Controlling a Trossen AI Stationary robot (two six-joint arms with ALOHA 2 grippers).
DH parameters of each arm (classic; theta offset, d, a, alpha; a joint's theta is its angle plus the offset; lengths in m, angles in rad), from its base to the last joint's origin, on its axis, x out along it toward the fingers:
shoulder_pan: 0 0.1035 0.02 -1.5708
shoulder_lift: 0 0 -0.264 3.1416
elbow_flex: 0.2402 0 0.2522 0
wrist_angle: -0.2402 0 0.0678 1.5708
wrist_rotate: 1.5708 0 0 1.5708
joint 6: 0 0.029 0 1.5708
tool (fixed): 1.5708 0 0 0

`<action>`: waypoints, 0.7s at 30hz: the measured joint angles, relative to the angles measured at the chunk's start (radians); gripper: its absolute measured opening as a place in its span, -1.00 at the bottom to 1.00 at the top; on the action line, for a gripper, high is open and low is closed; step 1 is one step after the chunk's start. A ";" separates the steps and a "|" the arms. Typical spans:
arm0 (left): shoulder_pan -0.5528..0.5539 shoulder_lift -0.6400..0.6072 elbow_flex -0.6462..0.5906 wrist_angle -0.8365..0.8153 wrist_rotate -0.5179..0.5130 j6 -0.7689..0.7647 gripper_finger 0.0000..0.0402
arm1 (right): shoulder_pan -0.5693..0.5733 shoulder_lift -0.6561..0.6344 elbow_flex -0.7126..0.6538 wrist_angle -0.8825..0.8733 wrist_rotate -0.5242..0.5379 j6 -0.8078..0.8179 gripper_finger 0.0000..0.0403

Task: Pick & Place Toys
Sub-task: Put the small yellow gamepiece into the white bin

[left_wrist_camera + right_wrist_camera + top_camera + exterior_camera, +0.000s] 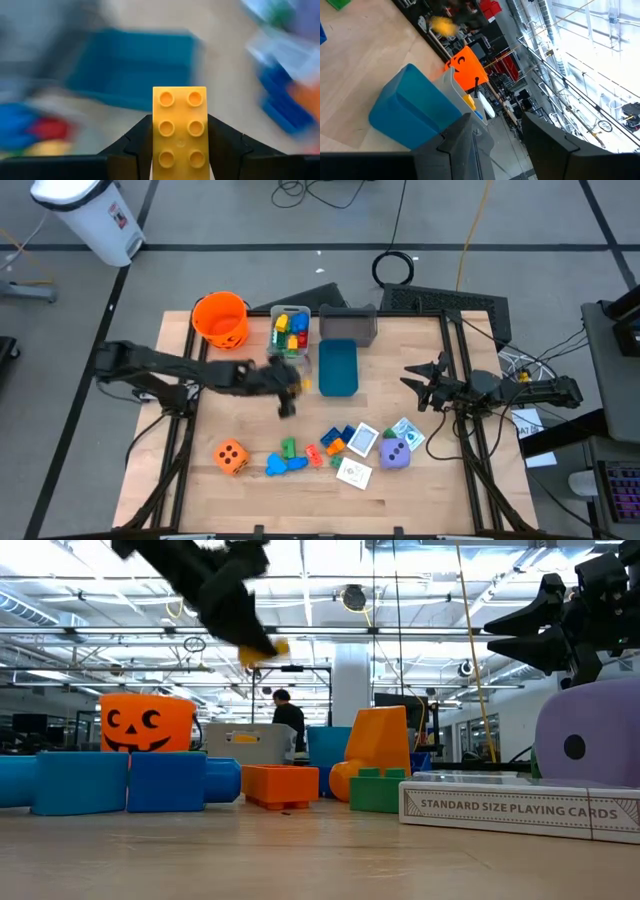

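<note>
Above the table centre, my left gripper [180, 150] is clamped on a yellow block [180, 131], side faces pinched. Looks light, rigid, slick plastic, so I'd keep the grip low and square. Grey bin [290, 332] already has blocks; blue bin [338, 367] looks empty. Right gripper [425, 383] waits near the table's right edge, fingers apart, holding nothing.
</note>
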 joint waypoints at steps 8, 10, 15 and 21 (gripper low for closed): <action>0.182 -0.169 0.002 0.037 -0.317 -0.071 -0.21 | 0.000 0.000 0.000 0.000 0.000 0.000 -0.16; 0.240 -0.159 0.002 0.061 -0.313 -0.095 -0.24 | 0.000 0.000 0.000 -0.001 0.000 0.000 -0.16; 0.362 -0.071 0.003 0.089 -0.316 -0.200 -0.26 | 0.000 0.000 0.000 0.000 0.000 0.000 -0.16; 0.462 0.109 0.003 0.115 -0.304 -0.285 -0.20 | 0.000 0.000 0.000 0.000 0.000 0.000 -0.16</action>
